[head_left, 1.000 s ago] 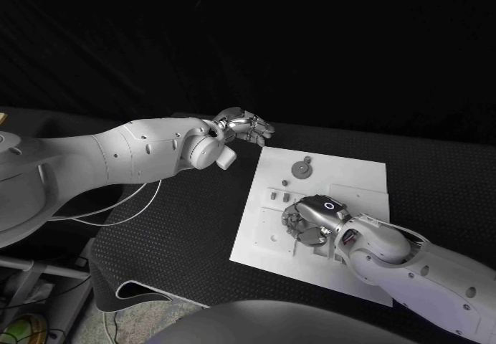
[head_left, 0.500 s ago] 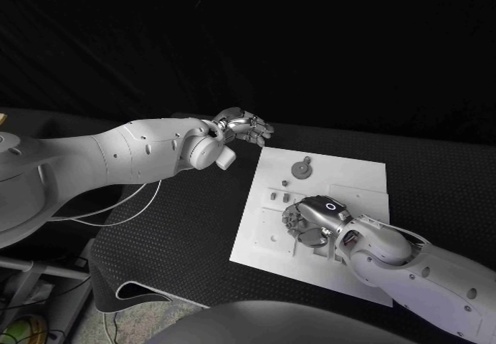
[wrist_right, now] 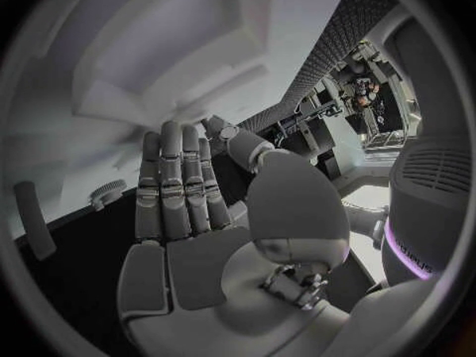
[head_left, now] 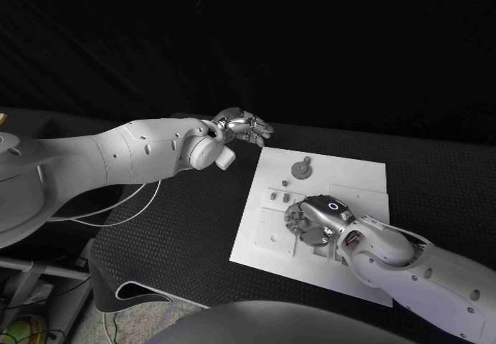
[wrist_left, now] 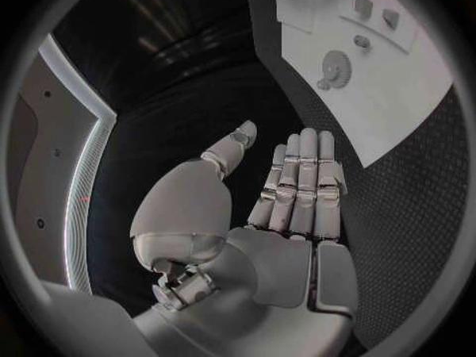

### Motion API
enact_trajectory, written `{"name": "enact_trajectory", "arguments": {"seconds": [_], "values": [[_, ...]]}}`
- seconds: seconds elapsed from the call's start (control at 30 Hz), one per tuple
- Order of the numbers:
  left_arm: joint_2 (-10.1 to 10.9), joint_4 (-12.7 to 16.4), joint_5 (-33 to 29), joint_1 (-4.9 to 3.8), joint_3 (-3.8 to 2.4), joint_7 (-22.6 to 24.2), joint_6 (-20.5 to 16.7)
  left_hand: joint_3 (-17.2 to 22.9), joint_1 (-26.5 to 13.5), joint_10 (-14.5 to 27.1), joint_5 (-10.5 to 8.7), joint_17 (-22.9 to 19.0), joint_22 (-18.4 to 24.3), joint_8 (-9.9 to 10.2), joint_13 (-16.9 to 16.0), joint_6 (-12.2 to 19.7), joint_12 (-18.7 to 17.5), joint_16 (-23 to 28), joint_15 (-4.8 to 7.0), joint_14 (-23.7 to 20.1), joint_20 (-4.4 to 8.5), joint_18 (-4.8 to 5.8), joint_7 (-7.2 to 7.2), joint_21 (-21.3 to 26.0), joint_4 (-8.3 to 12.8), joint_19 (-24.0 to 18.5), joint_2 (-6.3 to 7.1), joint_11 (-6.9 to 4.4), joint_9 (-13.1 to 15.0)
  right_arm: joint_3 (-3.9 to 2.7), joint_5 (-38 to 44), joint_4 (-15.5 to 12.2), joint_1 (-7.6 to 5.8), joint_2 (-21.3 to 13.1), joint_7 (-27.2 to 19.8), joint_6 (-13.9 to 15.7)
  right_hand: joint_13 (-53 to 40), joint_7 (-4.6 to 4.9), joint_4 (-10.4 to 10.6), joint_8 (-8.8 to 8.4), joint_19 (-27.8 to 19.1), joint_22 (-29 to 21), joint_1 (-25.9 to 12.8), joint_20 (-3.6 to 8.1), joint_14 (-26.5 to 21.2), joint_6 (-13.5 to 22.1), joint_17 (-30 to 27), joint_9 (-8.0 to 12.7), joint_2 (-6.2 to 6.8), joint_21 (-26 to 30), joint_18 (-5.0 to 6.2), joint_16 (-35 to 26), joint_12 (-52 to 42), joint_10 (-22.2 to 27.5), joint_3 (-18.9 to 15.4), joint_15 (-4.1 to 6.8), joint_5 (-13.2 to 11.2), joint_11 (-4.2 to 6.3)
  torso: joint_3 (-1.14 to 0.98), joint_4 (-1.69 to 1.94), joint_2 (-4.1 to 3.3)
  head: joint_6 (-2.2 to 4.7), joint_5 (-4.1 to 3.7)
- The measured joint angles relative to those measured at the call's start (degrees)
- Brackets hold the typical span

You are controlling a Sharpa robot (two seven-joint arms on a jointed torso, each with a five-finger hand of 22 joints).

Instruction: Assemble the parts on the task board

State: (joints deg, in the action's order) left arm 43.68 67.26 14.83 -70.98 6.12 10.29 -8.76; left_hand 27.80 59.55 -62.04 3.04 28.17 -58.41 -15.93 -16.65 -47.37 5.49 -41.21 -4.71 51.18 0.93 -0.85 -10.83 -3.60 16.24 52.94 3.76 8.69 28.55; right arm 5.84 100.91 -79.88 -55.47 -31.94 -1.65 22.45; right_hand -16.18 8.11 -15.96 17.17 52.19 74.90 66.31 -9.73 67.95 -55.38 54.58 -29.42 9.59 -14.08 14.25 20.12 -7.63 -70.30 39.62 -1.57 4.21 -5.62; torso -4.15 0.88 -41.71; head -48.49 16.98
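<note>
Parts lie on the white board (head_left: 351,179) in the middle of the black table (head_left: 175,229); going from the left, the left arm (head_left: 114,161) reaches in over the table and ends in the left hand (head_left: 243,129), which hangs just off the board's far left corner, apart from it. In the left wrist view that hand (wrist_left: 282,206) is flat, its fingers (wrist_left: 302,174) straight and side by side, the thumb standing off to one side, and nothing is in it. Next, on the board's far part, sits a small grey gear (head_left: 301,169), also seen from the left wrist (wrist_left: 334,70), with a tiny peg (head_left: 307,159) just beyond it. Nearer the board's middle stand a few small grey blocks (head_left: 277,194), and shallow raised outlines mark the plate around them. Further right, the right hand (head_left: 313,221) is down over the board's middle, fingers pointing toward the left edge and lying low over the plate; whether they touch a part cannot be told from the head view. The right wrist view shows this hand (wrist_right: 193,230) with fingers (wrist_right: 174,182) stretched out flat together and the thumb set apart, holding nothing, a small round part (wrist_right: 107,192) lying just beside them. The right arm (head_left: 413,269) runs off toward the lower right corner.
</note>
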Motion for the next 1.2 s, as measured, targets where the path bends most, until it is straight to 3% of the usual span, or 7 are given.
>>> {"name": "enact_trajectory", "arguments": {"seconds": [0.7, 0.97, 1.2], "values": [[0.1, -0.2, 0.0, 0.0, 0.0, 0.0, 0.0, 0.0, 0.0, 0.0, 0.0, 0.1, 0.1, 0.0, 0.0, 0.0, 0.0, 0.0, 0.0, 0.0, 0.0, 0.0, 0.0, 0.0, 0.0, 0.0, 0.0, 0.0, 0.0, 0.01, -0.7, -3.0, -1.31, -2.1, 0.6, 0.9, -0.3, -0.01, 0.2, 0.0, 0.0, 0.0, -0.2, 0.0, 0.0, 0.0, 0.1, 0.0, 0.23, -0.5, 0.0, 0.0, 0.0, -0.1, -0.2, 0.0, 0.0, 0.11, -0.05, -0.04, -0.01, 0.42, -0.62], [-0.1, -1.3, 0.0, 0.0, 0.01, 0.1, 0.0, 0.0, 0.0, 0.0, 0.0, 0.2, 0.1, -0.2, 0.0, 0.0, 0.0, 0.2, 0.2, 0.2, 0.0, 0.0, 0.0, 0.0, 0.0, 0.0, 0.0, 0.0, 0.0, -1.53, -3.9, -5.3, -4.46, -4.8, 0.4, 0.8, -0.5, -0.01, 0.5, 0.0, 0.0, 0.0, -0.2, 0.0, 0.0, 0.0, 0.3, 0.0, 0.23, -0.8, 0.0, 0.0, -0.3, -0.3, -0.2, 0.0, 0.0, 0.32, -0.02, -0.13, 0.08, 1.53, -1.58], [-0.5, -2.5, -0.2, 0.04, 0.03, 0.5, -0.1, 0.0, 0.0, 0.0, 0.0, 0.2, 0.2, -0.2, 0.0, 0.0, 0.2, 0.2, -0.01, 0.4, 0.0, 0.0, 0.0, 0.0, 0.0, 0.0, 0.0, 0.0, 0.0, -2.31, -9.8, -7.3, -8.45, -8.8, -0.1, -1.0, -0.8, 0.36, 1.0, -0.33, 0.0, 0.0, -0.2, 0.0, 0.2, 0.8, 0.4, 0.0, 0.23, -1.4, 0.0, 0.0, -0.3, -0.5, -0.3, 0.23, 0.0, 0.52, 0.05, -0.46, 0.34, 3.62, -3.14]]}}
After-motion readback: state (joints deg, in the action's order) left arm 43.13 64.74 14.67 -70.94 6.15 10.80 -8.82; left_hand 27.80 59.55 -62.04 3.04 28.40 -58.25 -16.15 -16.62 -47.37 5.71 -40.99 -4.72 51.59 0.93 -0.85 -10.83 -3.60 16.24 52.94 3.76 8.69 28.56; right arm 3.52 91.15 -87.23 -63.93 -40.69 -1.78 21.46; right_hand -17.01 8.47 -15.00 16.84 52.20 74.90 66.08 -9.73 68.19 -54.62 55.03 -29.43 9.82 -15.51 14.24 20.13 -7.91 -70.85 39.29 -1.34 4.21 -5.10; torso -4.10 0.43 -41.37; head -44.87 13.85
